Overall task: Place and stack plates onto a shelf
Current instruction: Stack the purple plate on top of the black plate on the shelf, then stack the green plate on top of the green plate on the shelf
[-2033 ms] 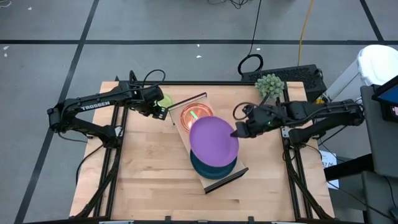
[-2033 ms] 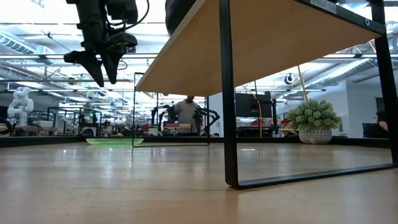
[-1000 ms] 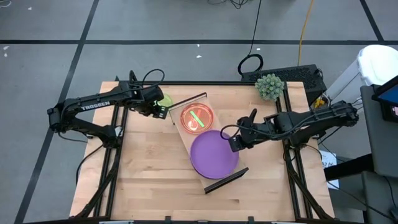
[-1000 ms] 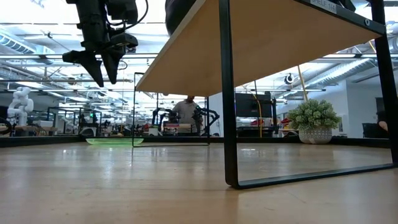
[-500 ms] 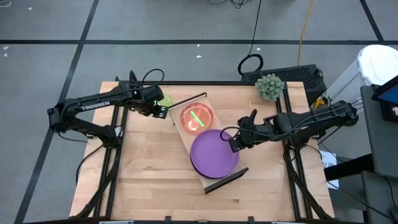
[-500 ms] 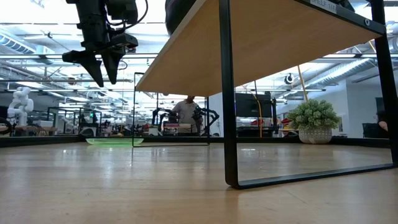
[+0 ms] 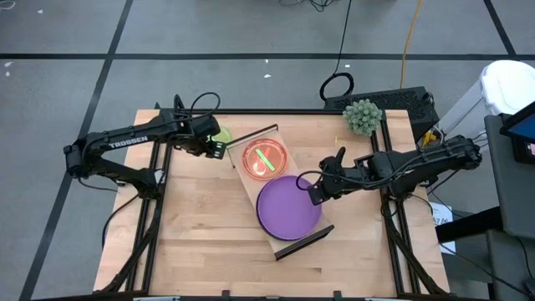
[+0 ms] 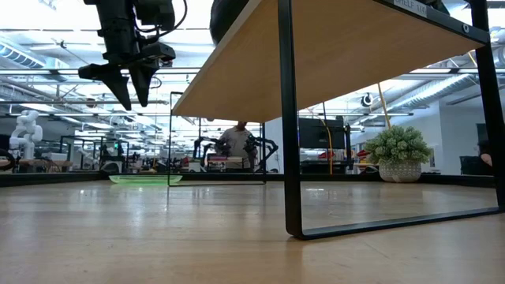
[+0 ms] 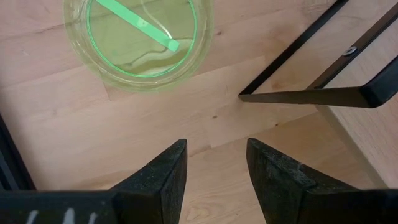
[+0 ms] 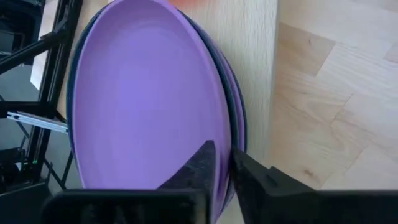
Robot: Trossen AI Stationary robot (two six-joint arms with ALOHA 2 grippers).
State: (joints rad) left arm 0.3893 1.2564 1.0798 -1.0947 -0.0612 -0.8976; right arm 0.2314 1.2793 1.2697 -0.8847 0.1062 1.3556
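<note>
Purple plate [image 7: 288,207] sits atop the stack on the shelf [image 7: 261,136], at the end away from the pink-red plate [image 7: 265,158]. Looks stiff, light, prob. slick plastic; thin rim is the only place to pinch. Right end effector [image 7: 313,191] at that rim on the plant side, fingers nearly together, edge between them; can't tell if gripping. Left end effector [image 9: 212,167] fingers apart, empty, over the green plate [image 9: 142,38] on the bench [image 7: 209,242] beside the shelf.

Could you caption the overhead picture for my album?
Right gripper at the purple plate's edge on the shelf; left gripper waits.
</note>
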